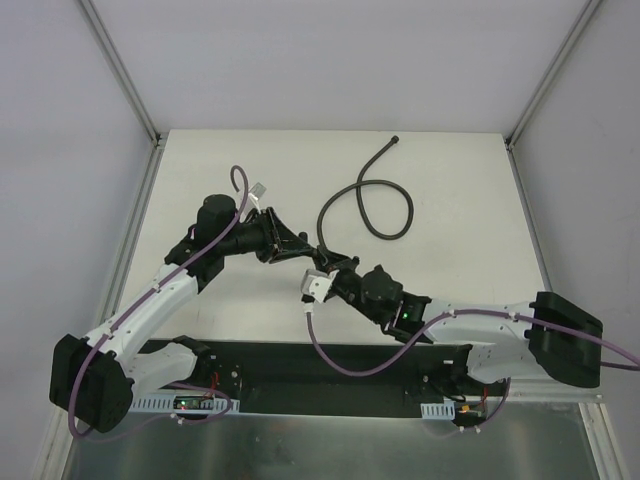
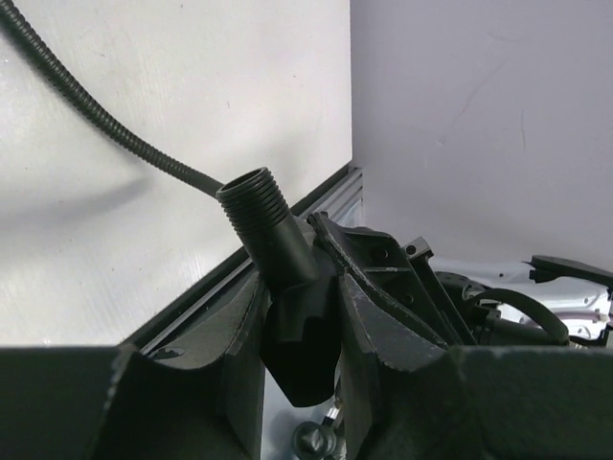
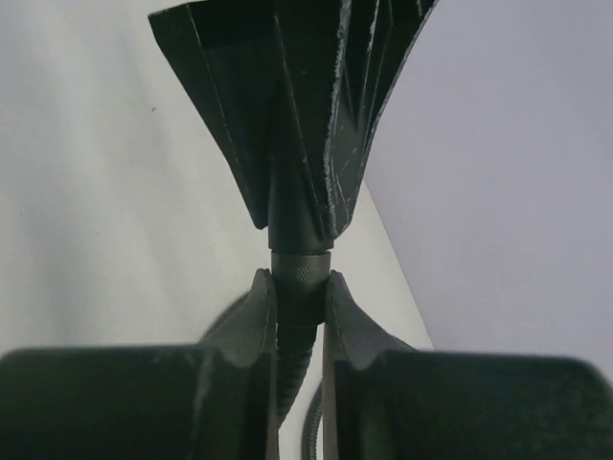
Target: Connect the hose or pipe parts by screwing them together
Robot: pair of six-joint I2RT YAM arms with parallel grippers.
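The black fitting (image 2: 287, 287) is clamped between my left gripper's (image 2: 297, 287) shut fingers, one threaded stub (image 2: 253, 195) sticking up free. In the right wrist view my right gripper (image 3: 301, 287) is shut on the knurled end nut (image 3: 301, 266) of the dark-grey hose (image 3: 295, 355), which butts straight up against the fitting's stem (image 3: 295, 206) below the left gripper's fingers (image 3: 239, 86). From above, the left gripper (image 1: 303, 246) and right gripper (image 1: 336, 263) meet tip to tip at mid-table. The hose (image 1: 385, 236) loops behind them, its far end (image 1: 395, 141) lying loose near the back.
The white table (image 1: 230, 160) is bounded by metal frame posts (image 1: 125, 85) and pale walls. Its edge rail (image 2: 192, 302) shows far behind the fitting in the left wrist view. Purple cables (image 1: 340, 365) trail along both arms. A black base plate (image 1: 330, 365) lies at the near edge.
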